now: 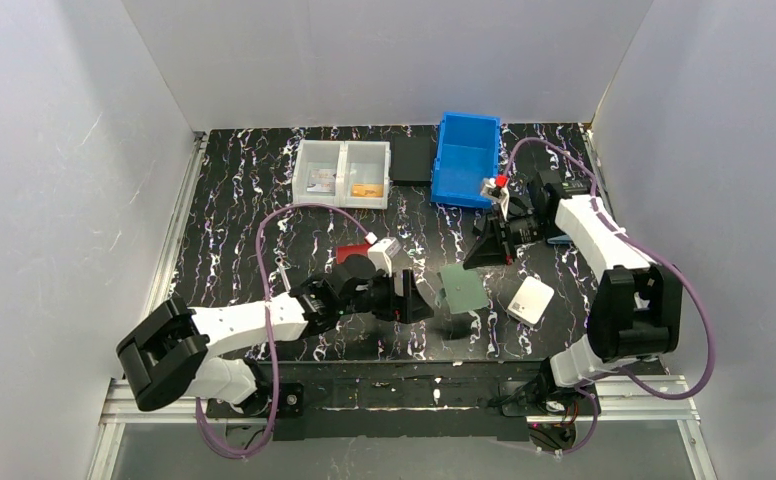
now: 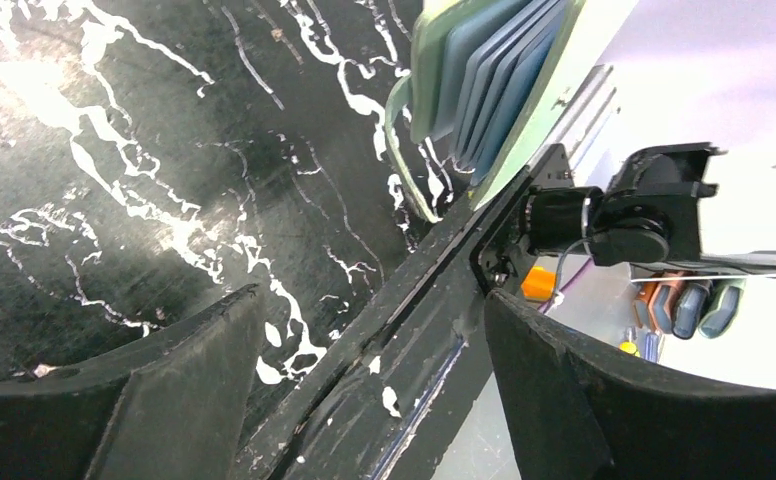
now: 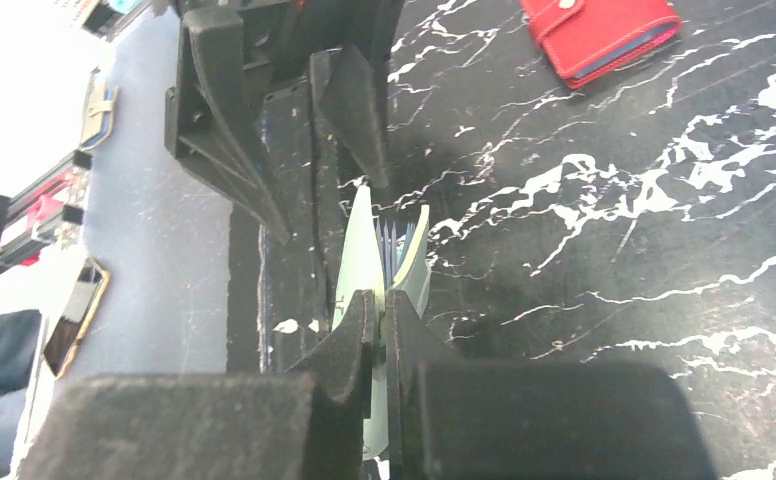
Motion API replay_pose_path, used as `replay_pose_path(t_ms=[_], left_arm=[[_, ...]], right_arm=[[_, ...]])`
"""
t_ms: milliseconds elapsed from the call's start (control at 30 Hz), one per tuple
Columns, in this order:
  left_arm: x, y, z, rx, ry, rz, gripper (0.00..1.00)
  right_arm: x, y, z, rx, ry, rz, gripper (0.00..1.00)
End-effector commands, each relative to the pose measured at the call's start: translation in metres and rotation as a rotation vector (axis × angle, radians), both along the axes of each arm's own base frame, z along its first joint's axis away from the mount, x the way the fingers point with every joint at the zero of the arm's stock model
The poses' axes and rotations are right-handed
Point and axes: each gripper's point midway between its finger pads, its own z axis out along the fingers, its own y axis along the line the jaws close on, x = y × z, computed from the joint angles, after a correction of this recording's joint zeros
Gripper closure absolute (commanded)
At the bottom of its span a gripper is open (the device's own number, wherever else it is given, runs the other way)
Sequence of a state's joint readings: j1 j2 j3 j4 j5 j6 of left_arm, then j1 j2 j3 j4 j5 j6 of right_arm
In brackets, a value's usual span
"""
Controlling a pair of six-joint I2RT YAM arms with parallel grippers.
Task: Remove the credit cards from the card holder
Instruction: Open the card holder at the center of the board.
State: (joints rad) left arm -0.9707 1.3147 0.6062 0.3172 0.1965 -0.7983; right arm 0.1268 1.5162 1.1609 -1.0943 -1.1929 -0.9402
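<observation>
left gripper [image 2: 369, 298] — jaws wide, empty, beside card holder [image 1: 462, 290] | right gripper [image 3: 379, 300] — pinching its edge

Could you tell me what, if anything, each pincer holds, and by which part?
The right pincer pinches the card holder by an edge of a flap; the left pincer is open and holds nothing.

The card holder [image 1: 462, 289] looks matt and leather-like, the tabletop [image 1: 234, 210] smooth, faintly glossy, marbled black.
</observation>
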Motion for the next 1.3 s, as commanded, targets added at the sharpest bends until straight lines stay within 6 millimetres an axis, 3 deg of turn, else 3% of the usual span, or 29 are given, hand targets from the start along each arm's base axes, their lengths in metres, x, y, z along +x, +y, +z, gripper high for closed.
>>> replay_pose_path(t_ms=[0, 267, 400, 767, 1133, 1267], left_arm=[[-0.004, -0.009, 0.033, -0.121, -0.113, -0.080, 0.25], [-0.010, -0.024, 0.043, -0.177, -0.182, -0.194, 0.31], [-0.015, -0.037, 0.045, -0.206, -0.184, -0.270, 0.45], [-0.018, -0.048, 0.030, -0.203, -0.171, -0.337, 0.50], [-0.016, -0.063, 0.030, -0.234, -0.152, -0.371, 0.52], [-0.014, -0.066, 0.028, -0.235, -0.150, -0.372, 0.64]], right_arm=[[-0.032, 0.001, 0.016, 0.048, 0.105, 0.072, 0.99], [-0.038, 0.006, 0.032, 0.070, 0.050, 0.089, 0.99], [-0.039, 0.007, 0.033, 0.074, 0.051, 0.089, 0.99], [-0.041, 0.007, 0.036, 0.083, 0.036, 0.086, 0.99], [-0.042, 0.008, 0.040, 0.091, 0.031, 0.081, 0.99], [-0.043, 0.008, 0.040, 0.089, 0.032, 0.081, 0.99]])
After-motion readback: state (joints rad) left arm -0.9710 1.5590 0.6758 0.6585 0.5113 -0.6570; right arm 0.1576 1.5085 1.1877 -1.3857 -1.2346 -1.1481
